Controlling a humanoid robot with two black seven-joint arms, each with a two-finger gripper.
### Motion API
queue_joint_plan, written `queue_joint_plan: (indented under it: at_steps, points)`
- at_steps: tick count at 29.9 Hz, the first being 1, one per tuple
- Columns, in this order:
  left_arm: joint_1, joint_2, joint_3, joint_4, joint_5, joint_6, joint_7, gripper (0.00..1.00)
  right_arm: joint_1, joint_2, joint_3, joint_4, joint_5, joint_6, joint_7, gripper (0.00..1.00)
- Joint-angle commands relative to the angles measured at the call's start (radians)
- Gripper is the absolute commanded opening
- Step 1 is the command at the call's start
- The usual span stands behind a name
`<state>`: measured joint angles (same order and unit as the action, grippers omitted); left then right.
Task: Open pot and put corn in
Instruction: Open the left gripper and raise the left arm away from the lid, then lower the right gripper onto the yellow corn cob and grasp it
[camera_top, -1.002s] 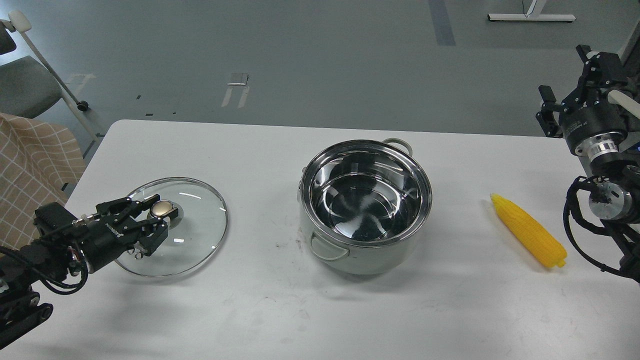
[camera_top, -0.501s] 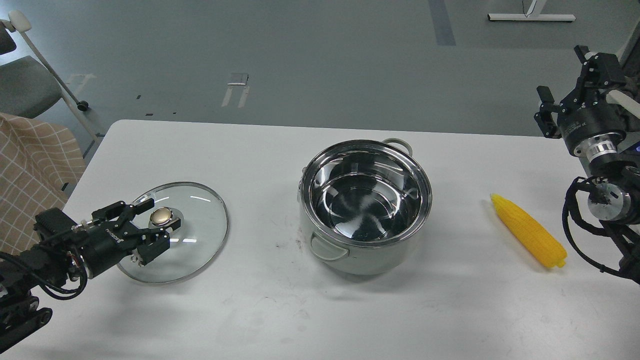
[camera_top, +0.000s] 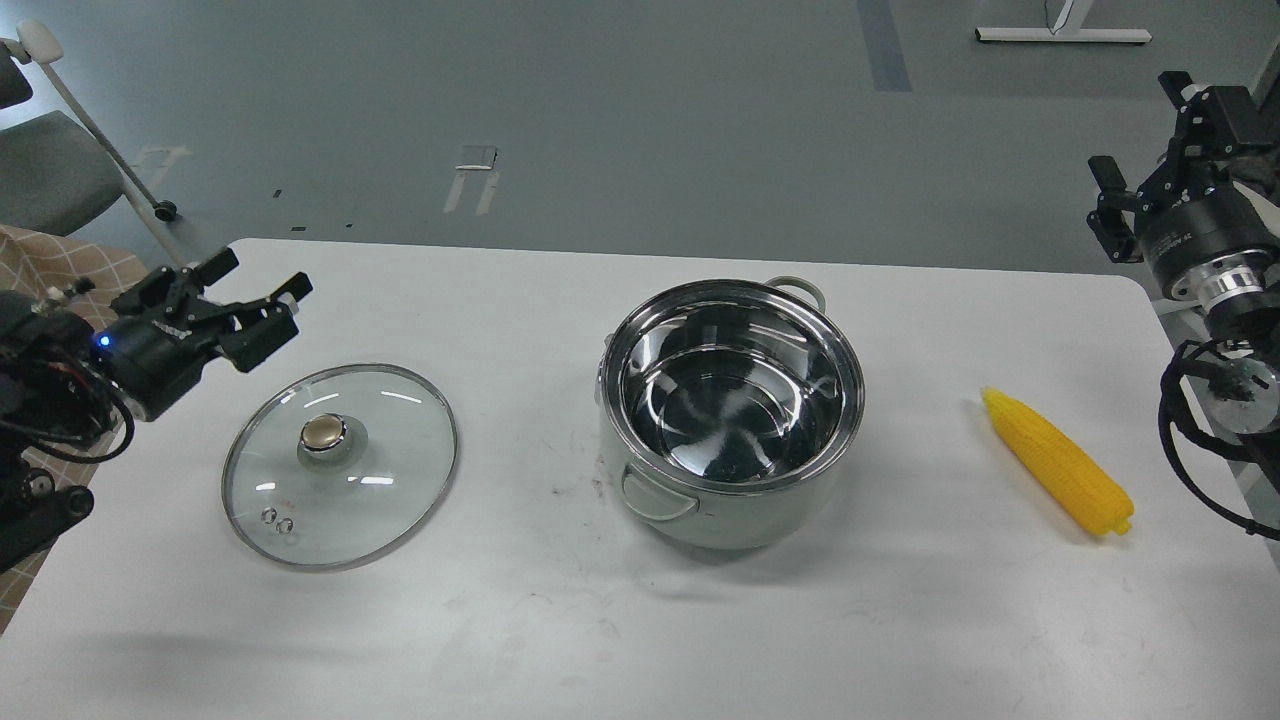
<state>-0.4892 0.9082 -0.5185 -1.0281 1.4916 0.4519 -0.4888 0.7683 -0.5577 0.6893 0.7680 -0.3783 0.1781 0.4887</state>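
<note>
The pot (camera_top: 731, 410) stands open and empty at the middle of the white table (camera_top: 560, 620). Its glass lid (camera_top: 340, 465) with a gold knob lies flat on the table to the left. The yellow corn (camera_top: 1058, 461) lies on the table right of the pot, tapered end pointing away from me. My left gripper (camera_top: 262, 272) is open and empty, raised above the table's left edge, behind and to the left of the lid. My right gripper (camera_top: 1140, 140) is open and empty, high at the right edge, well behind the corn.
A grey chair (camera_top: 60, 160) and a checked cloth (camera_top: 40, 270) are off the table's left side. The table's right edge runs just past the corn.
My left gripper has let go of the lid's knob and moved up and back to the left; the lid now lies flat on the table. My right gripper shifted slightly up.
</note>
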Motion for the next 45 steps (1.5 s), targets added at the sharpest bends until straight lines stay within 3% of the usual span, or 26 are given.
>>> queue_joint_plan:
  at_steps: [1, 3, 7, 9, 17, 22, 28, 37, 45]
  points:
    - [-0.106, -0.014, 0.000, 0.000, -0.148, -0.087, 0.000, 0.95, 0.037, -0.095, -0.007, 0.057, -0.102, 0.003, 0.000, 1.00]
    - [-0.173, -0.035, -0.006, 0.000, -0.279, -0.203, 0.000, 0.95, 0.089, -0.166, -0.077, 0.082, -0.209, 0.011, 0.000, 1.00]
    - [-0.270, -0.100, -0.014, 0.002, -0.511, -0.349, 0.000, 0.95, 0.166, -0.260, -0.224, 0.151, -0.342, 0.012, 0.000, 1.00]
    - [-0.307, -0.123, -0.017, 0.002, -0.710, -0.456, 0.000, 0.96, 0.212, -0.371, -0.324, 0.223, -0.482, 0.012, 0.000, 1.00]
    - [-0.342, -0.175, -0.061, -0.003, -0.947, -0.582, 0.000, 0.96, 0.240, -0.547, -0.502, 0.319, -1.026, 0.008, 0.000, 1.00]
    - [-0.338, -0.219, -0.124, -0.001, -1.068, -0.691, 0.000, 0.97, 0.232, -0.562, -0.588, 0.346, -1.175, -0.003, 0.000, 1.00]
    - [-0.333, -0.256, -0.135, -0.003, -1.094, -0.694, 0.000, 0.97, 0.204, -0.538, -0.658, 0.335, -1.327, -0.005, 0.000, 1.00]
    - [-0.324, -0.255, -0.135, -0.041, -1.093, -0.693, 0.000, 0.97, 0.117, -0.361, -0.668, 0.199, -1.432, -0.086, 0.000, 1.00]
    - [-0.315, -0.252, -0.147, -0.055, -1.094, -0.690, 0.000, 0.97, 0.105, -0.274, -0.723, 0.113, -1.459, -0.126, 0.000, 0.97]
